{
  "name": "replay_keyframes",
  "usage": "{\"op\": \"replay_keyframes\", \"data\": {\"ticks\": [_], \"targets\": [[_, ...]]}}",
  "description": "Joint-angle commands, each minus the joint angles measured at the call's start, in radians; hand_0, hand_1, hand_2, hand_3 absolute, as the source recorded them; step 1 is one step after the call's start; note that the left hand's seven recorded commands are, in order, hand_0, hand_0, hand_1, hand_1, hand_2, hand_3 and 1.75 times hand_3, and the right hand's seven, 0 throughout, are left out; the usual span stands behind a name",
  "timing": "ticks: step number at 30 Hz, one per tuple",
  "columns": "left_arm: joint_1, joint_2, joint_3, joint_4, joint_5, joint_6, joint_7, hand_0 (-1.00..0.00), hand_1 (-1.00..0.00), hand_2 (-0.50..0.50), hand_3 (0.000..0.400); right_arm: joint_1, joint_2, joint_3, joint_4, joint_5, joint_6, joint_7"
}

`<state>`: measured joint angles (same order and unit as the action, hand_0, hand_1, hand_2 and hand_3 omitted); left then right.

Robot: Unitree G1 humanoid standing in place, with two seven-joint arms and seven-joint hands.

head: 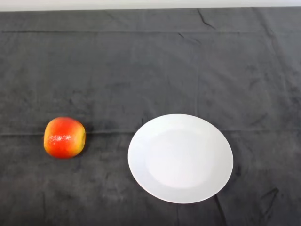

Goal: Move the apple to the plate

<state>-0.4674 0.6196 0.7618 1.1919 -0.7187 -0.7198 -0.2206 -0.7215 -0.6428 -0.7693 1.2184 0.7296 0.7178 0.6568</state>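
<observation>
Two things on the surface (150, 66): apple (65, 137) lower left, apart from empty plate (180, 158) at lower centre. Task not begun. Robot hand unseen; state unknown.

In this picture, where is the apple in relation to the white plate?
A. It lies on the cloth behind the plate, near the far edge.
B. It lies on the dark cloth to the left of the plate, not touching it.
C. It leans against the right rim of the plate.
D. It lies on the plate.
B: the apple rests on the dark cloth, with a clear gap between it and the plate to its right.
</observation>
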Motion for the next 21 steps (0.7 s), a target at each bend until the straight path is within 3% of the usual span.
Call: {"op": "replay_keyframes", "data": {"ticks": [1, 11, 21], "targets": [[-0.039, -0.021, -0.023, 0.027, 0.041, -0.02, -0.004, 0.0, 0.0, 0.0, 0.0, -0.018, -0.028, -0.0156, 0.012, 0.0121, -0.004, 0.0093], [-0.031, -0.044, -0.088, 0.014, 0.115, -0.031, -0.043, 0.0, 0.0, 0.0, 0.0, -0.017, -0.028, -0.0157, 0.01, 0.012, -0.004, 0.0087], [-0.04, -0.097, -0.174, 0.005, 0.213, -0.057, -0.037, 0.0, 0.0, 0.0, 0.0, -0.017, -0.027, -0.0158, 0.008, 0.012, -0.005, 0.008]]}}
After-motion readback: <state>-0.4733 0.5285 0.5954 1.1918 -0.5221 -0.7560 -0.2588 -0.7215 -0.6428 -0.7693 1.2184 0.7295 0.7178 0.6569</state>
